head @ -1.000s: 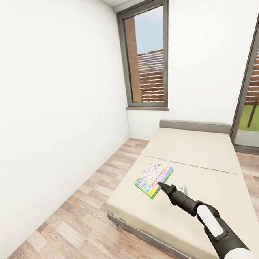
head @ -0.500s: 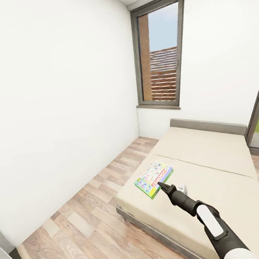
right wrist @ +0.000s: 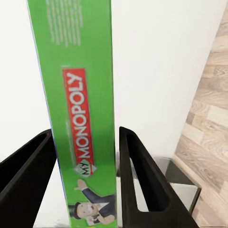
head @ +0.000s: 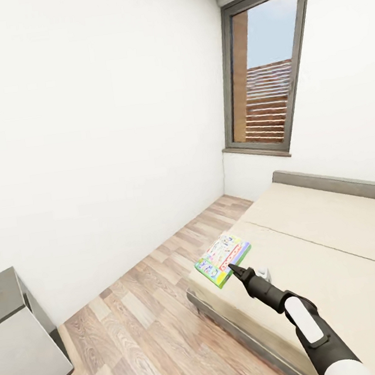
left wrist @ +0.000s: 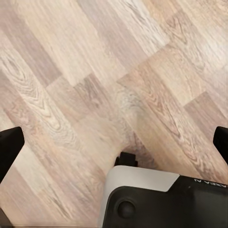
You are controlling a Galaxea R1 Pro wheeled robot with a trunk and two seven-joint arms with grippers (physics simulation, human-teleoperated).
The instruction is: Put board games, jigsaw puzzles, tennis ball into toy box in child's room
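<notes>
Right gripper (head: 232, 268) is clamping 1 green board game (head: 223, 258) between its 2 fingers (right wrist: 142, 180), box jutting past the tips, held above the bed's (head: 336, 239) near corner. Left gripper (left wrist: 114, 142) is hanging spread wide over wood floor (left wrist: 95, 71).

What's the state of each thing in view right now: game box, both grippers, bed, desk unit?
Green and white Monopoly board game box: lifted, clamped on edge between the fingers.
Right gripper: shut on the box, held out ahead of the robot.
Left gripper: open, holding nothing, pointing at the wood floor.
Beige mattress bed: nothing seen lying on it.
Dark grey side unit: a colourful item's corner shows at its edge.
</notes>
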